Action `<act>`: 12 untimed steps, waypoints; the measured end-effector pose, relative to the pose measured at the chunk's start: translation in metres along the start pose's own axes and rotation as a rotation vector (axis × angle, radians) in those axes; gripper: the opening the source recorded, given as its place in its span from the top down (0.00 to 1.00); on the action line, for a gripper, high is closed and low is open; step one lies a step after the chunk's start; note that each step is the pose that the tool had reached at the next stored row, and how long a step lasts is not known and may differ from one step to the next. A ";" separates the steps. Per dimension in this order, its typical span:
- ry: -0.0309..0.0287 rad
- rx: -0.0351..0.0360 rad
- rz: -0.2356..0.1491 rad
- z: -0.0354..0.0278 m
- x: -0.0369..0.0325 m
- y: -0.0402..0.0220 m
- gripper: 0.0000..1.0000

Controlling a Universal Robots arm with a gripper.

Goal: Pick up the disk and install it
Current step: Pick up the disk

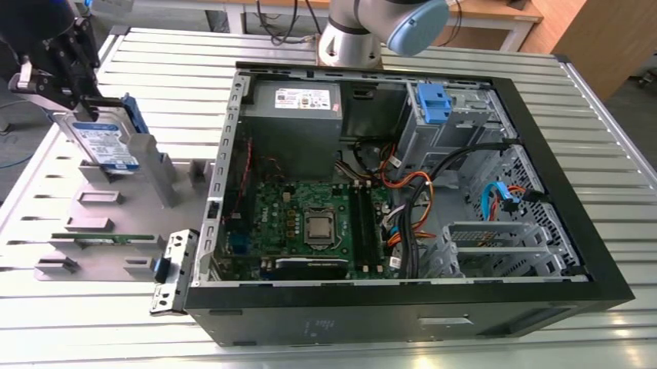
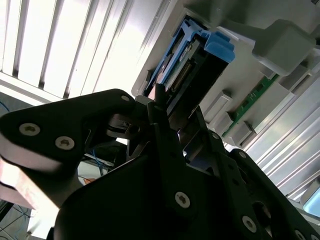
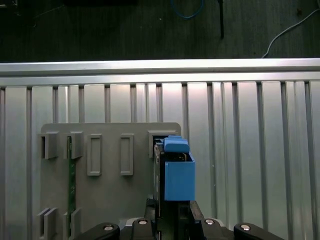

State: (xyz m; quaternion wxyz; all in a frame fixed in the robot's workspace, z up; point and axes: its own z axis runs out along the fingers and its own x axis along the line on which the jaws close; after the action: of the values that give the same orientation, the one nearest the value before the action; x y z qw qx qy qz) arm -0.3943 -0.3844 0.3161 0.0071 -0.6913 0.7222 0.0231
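Disk (image 1: 106, 144) upright, in holder (image 1: 61, 184) — clamped between fingers (image 2: 161, 125)

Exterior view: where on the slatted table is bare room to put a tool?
Free: the slatted table at the exterior view's right of the open black computer case, and nearer the camera than the gray slotted holder. Crowded: that holder, with the silver-black disk, the gripper and green circuit strip.

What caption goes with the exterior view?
Gripper at the upright disk in a gray holder, beside an open computer case.
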 end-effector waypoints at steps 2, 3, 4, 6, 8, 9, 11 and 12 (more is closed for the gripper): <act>-0.0001 0.0001 0.000 -0.0016 -0.0001 0.0000 0.65; -0.0001 0.0002 0.000 -0.0016 -0.0001 0.0000 0.65; -0.0001 0.0002 0.000 -0.0017 -0.0001 0.0000 0.65; 0.0000 0.0001 0.000 -0.0019 -0.0001 0.0000 0.65; 0.0000 0.0000 0.000 -0.0019 -0.0001 0.0000 0.65; -0.0001 0.0001 0.000 -0.0019 -0.0001 0.0000 0.65; -0.0001 0.0001 0.000 -0.0020 -0.0001 0.0001 0.65; 0.0000 0.0000 0.000 -0.0021 -0.0001 0.0000 0.65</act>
State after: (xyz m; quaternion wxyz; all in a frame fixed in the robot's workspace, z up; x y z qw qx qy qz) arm -0.3943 -0.3844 0.3182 0.0072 -0.6913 0.7222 0.0231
